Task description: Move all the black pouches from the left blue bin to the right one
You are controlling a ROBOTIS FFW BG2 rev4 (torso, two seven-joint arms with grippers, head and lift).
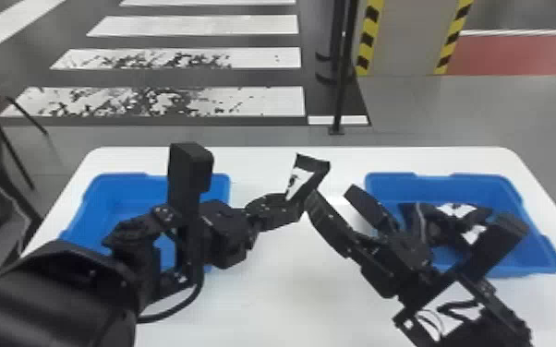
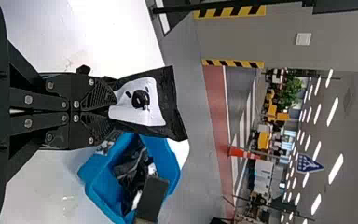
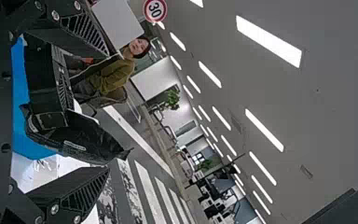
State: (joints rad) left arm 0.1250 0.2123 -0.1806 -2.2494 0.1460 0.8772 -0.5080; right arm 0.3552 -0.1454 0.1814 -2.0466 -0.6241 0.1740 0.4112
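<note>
Between the bins my left gripper [image 1: 293, 208] is shut on a black pouch [image 1: 315, 179] with a white label, which sticks up from its fingertips. In the left wrist view, that gripper [image 2: 108, 106] pinches one end of the pouch [image 2: 168, 105]. My right gripper [image 1: 331, 195] is open just right of the pouch; in the right wrist view, the pouch [image 3: 81, 140] lies between the spread fingers of the gripper [image 3: 106, 113]. The left blue bin [image 1: 122, 179] is partly hidden by the left arm. Several black pouches [image 1: 464, 212] lie in the right blue bin [image 1: 457, 179].
Both bins stand on a white table [image 1: 286, 300] with rounded corners. The right arm's wrist reaches over the near part of the right bin. A thin black post [image 1: 342, 83] stands on the floor beyond the table.
</note>
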